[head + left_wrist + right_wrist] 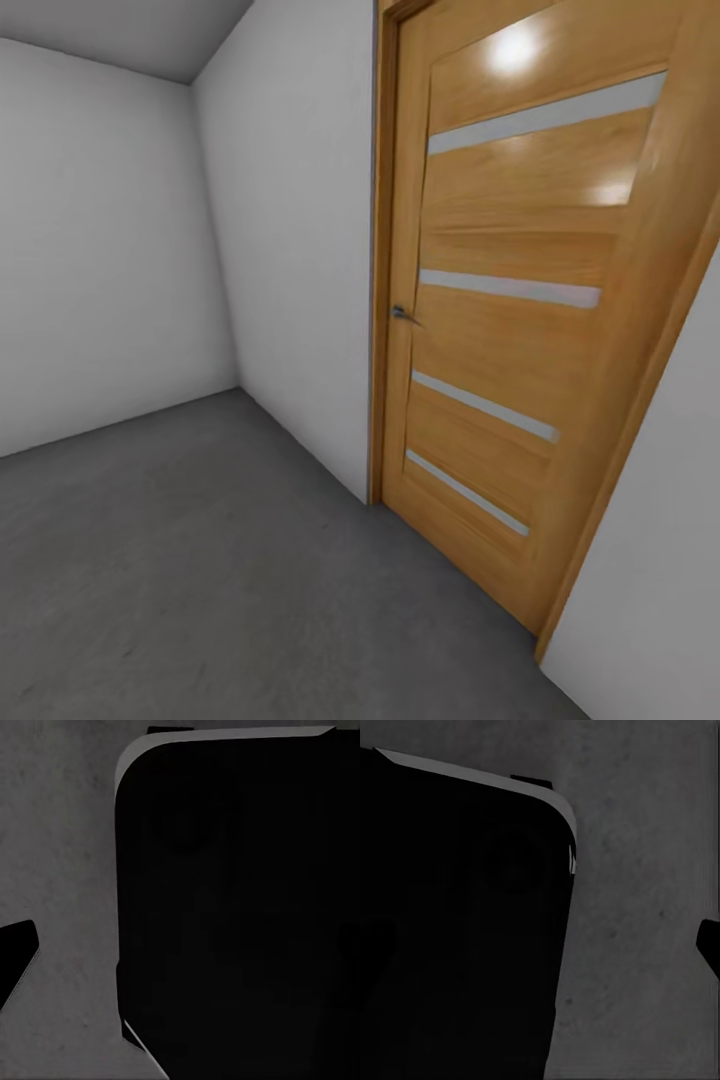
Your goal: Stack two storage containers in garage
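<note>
Floor (200, 560) of dark concrete runs up to a closed wooden door (510, 300) set in grey-white walls (290, 230); no containers lie on it near that door. Gripper states I cannot tell. Risk, I judge: clipping the door when turning.

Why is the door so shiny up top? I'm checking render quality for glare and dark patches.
Head view: two bright glare spots on the wooden door, and its frame leans from wide-angle tilt. Both wrist views: a large black unlit shape over the dim concrete floor, detail lost.
</note>
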`<state>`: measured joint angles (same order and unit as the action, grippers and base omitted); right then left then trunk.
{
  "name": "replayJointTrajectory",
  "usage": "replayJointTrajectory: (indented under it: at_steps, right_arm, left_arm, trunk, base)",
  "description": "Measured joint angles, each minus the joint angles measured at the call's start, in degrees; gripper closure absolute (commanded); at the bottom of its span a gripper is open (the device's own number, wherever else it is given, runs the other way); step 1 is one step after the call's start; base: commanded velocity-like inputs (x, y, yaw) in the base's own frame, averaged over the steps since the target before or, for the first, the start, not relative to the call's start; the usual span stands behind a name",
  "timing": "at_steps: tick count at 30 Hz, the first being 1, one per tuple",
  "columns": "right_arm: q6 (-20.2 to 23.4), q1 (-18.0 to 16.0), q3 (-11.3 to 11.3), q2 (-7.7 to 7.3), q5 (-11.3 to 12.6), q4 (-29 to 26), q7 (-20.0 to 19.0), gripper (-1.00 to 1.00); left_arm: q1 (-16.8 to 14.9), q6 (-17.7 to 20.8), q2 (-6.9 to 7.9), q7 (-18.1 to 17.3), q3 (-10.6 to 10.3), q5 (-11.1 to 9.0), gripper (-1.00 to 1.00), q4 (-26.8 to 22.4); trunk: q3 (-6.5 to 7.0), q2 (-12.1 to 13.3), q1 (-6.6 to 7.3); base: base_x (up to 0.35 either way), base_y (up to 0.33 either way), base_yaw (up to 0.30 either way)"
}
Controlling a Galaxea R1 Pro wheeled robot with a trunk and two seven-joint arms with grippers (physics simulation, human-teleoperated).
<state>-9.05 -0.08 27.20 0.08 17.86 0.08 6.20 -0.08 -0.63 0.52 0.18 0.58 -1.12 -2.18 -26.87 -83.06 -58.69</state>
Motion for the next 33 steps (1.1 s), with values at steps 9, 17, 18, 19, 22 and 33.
replayJointTrajectory:
  at_steps: [9,17,18,19,22,33]
  right_arm:
    - [0.00,0.00,0.00,0.00,0.00,0.00,0.00,-1.00]
    - [0.00,0.00,0.00,0.00,0.00,0.00,0.00,-1.00]
    - [0.00,0.00,0.00,0.02,0.01,0.00,-0.01,-1.00]
    - [0.00,0.00,0.00,0.01,0.04,0.00,-0.01,-1.00]
    - [0.00,0.00,0.00,0.04,0.02,0.00,-0.02,-1.00]
    - [-0.01,0.00,0.00,0.06,0.00,0.00,-0.03,-1.00]
  left_arm:
    - [0.00,0.00,0.00,0.00,0.00,-0.01,-1.00,0.00]
    - [0.00,-0.08,0.00,-0.01,0.00,0.00,-1.00,0.00]
    - [0.00,-0.08,0.00,-0.01,0.00,0.00,-1.00,0.00]
    - [0.00,-0.08,0.00,-0.02,0.00,0.00,-1.00,0.00]
    - [0.00,-0.08,0.00,-0.01,0.00,0.00,-1.00,0.00]
    - [0.00,-0.08,0.00,-0.02,0.00,0.00,-1.00,0.00]
  trunk:
    - [0.00,0.00,0.00]
    - [0.00,0.00,0.00]
    - [0.00,0.00,0.00]
    - [0.00,0.00,0.00]
    - [0.00,0.00,0.00]
    - [0.00,0.00,0.00]
  base:
    - [0.334,0.000,0.000]
    - [0.334,0.000,0.000]
    - [0.334,0.000,0.000]
    - [0.334,0.000,0.000]
    - [0.334,0.000,0.000]
    - [0.334,0.000,0.000]
